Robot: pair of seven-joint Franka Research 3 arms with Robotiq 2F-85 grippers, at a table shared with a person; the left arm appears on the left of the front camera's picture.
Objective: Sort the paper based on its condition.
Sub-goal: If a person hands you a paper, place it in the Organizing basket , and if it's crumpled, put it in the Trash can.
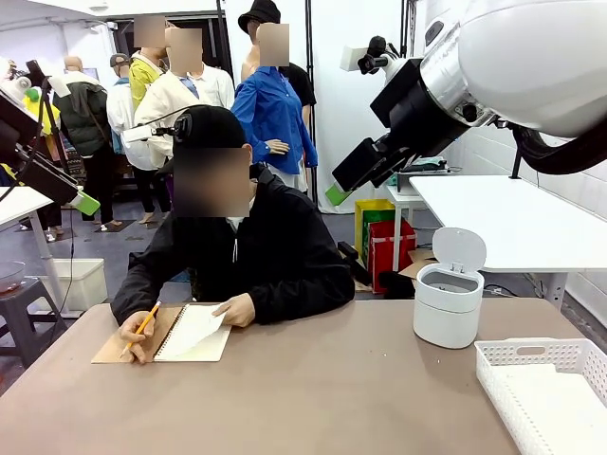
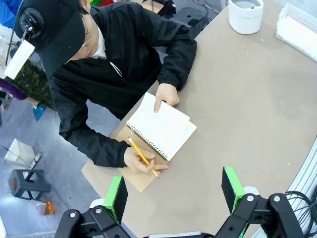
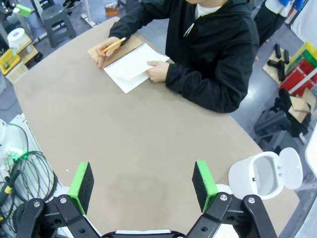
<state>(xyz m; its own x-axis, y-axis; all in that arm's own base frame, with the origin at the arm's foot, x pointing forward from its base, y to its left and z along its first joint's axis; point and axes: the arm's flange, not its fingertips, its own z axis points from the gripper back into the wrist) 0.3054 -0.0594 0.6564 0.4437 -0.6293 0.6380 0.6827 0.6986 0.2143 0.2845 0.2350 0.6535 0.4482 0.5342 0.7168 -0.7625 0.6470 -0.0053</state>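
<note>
step: pre-sort wait | left pincer (image 2: 174, 186), right pincer (image 3: 142, 181): released, empty, above table (image 3: 148, 134) | next: needs sheet (image 3: 131, 67) freed from notebook (image 2: 140, 179)

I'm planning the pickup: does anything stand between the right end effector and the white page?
Yes. The person's hand lies on the white page, atop the spiral notebook; the other hand holds a pencil beside it. The right end effector hangs open above the table.

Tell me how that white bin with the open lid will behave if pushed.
The white bin looks like thin plastic and seems empty, so probably light and slides easily. Its raised lid may flap; a high push could tip it.
</note>
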